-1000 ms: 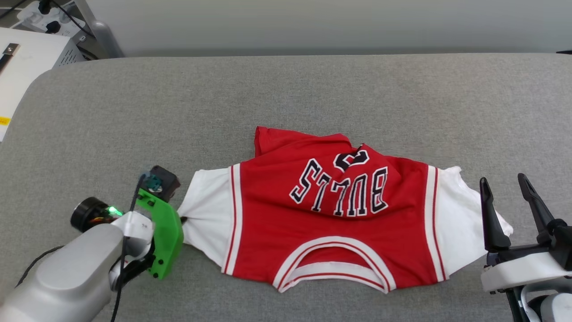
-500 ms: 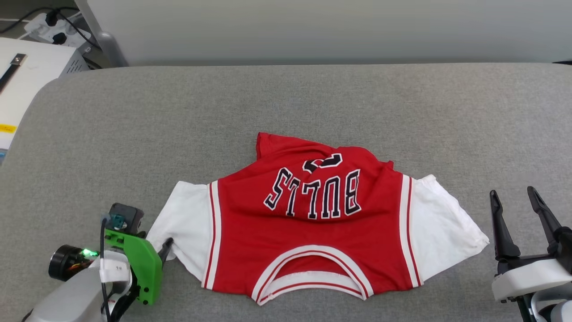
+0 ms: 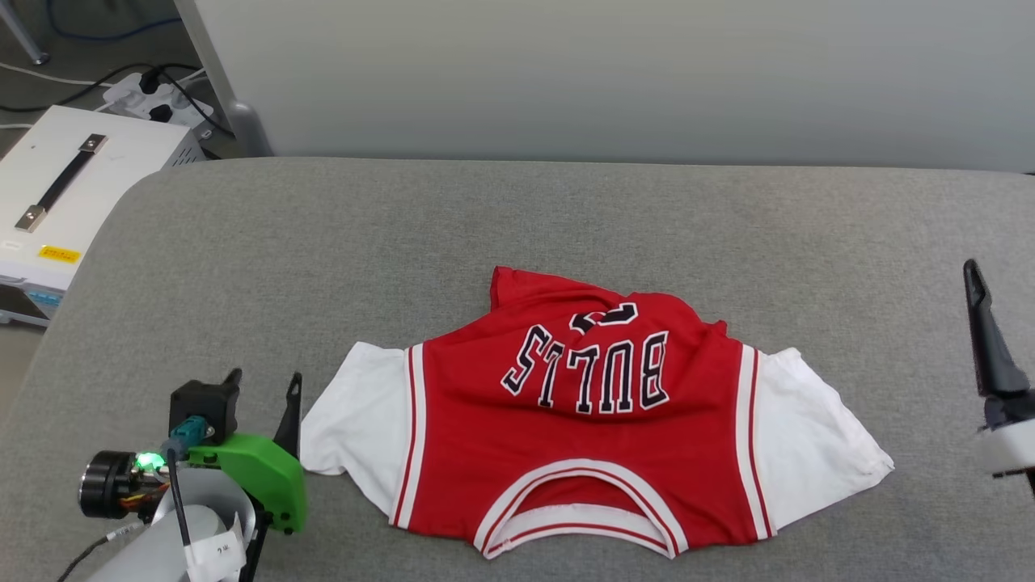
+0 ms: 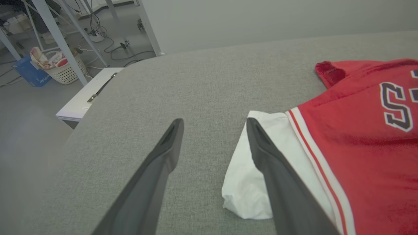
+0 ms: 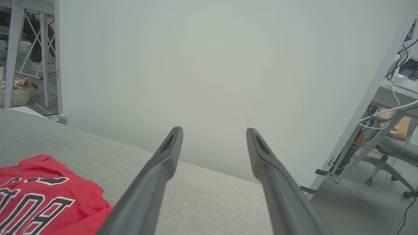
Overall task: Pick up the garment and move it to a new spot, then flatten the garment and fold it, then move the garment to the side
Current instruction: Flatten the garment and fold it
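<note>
Left pincer just releases white sleeve of garment, jaws spread; right pincer spread, empty; flattening likely next

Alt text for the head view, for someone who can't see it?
A red T-shirt with white sleeves lies rumpled, BULLS print up, on a grey surface. The left gripper, fingers open, sits beside one sleeve; the right gripper shows one finger at the right edge.

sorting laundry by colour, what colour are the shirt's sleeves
White sleeves with red-and-white striped trim where they join the red shirt; clearest in the head view.
</note>
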### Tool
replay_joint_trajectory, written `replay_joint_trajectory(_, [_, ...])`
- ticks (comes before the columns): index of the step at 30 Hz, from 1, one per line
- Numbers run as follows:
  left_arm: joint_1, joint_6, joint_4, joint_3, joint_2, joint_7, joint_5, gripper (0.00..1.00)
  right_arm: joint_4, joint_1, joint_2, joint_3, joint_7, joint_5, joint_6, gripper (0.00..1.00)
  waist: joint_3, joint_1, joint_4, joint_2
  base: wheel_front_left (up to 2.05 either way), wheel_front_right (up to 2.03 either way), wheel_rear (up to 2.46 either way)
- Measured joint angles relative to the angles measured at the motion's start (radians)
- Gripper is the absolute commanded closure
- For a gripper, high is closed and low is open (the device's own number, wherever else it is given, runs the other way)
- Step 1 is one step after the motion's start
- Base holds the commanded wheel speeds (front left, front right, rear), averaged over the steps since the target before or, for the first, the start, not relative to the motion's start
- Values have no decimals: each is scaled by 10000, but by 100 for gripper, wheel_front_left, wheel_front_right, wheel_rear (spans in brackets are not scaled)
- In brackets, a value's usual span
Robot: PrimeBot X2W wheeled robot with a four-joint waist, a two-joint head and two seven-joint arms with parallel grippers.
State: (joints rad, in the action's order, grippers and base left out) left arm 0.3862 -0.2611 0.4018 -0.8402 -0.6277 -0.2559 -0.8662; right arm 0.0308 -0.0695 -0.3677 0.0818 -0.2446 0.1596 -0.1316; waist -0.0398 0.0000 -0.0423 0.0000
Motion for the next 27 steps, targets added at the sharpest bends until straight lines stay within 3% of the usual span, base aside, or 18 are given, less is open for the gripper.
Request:
replay_joint_trajectory(3, [-508, -700, -1262, 957, -40, -2, 823, 0, 205, -533, -750, -311, 600, 316, 0, 0, 22, 0, -96, 0, 0, 0, 0])
replay_joint_trajectory(4, [-1252, -1101, -2341, 1755, 48, -2, 1639, 0, 276, -943, -1624, -1001, 1812, 1158, 0, 0, -15, 0, -174, 0, 0, 0, 0])
replay_joint_trajectory(5, [-1898, -1220, -3106, 2445, 332, -2, 2307, 0, 286, -1262, -2351, -1707, 3177, 2184, 0, 0, -97, 0, -233, 0, 0, 0, 0])
replay_joint_trajectory(12, [-2964, -1131, -3990, 3741, 1350, -2, 3689, 0, 253, -1573, -4052, -3547, 6776, 4339, 0, 0, -405, 0, -383, 0, 0, 0, 0])
replay_joint_trajectory(19, [-3285, -510, -4075, 4544, 2205, -2, 4600, 0, -362, -1592, -4773, -4596, 9664, 5885, 0, 0, -855, 0, -589, 0, 0, 0, 0])
replay_joint_trajectory(27, [-3278, 79, -4199, 5200, 2717, -2, 5279, 0, -1639, -1954, -4619, -5290, 9950, 5958, 0, 0, -1526, 0, -844, 0, 0, 0, 0])
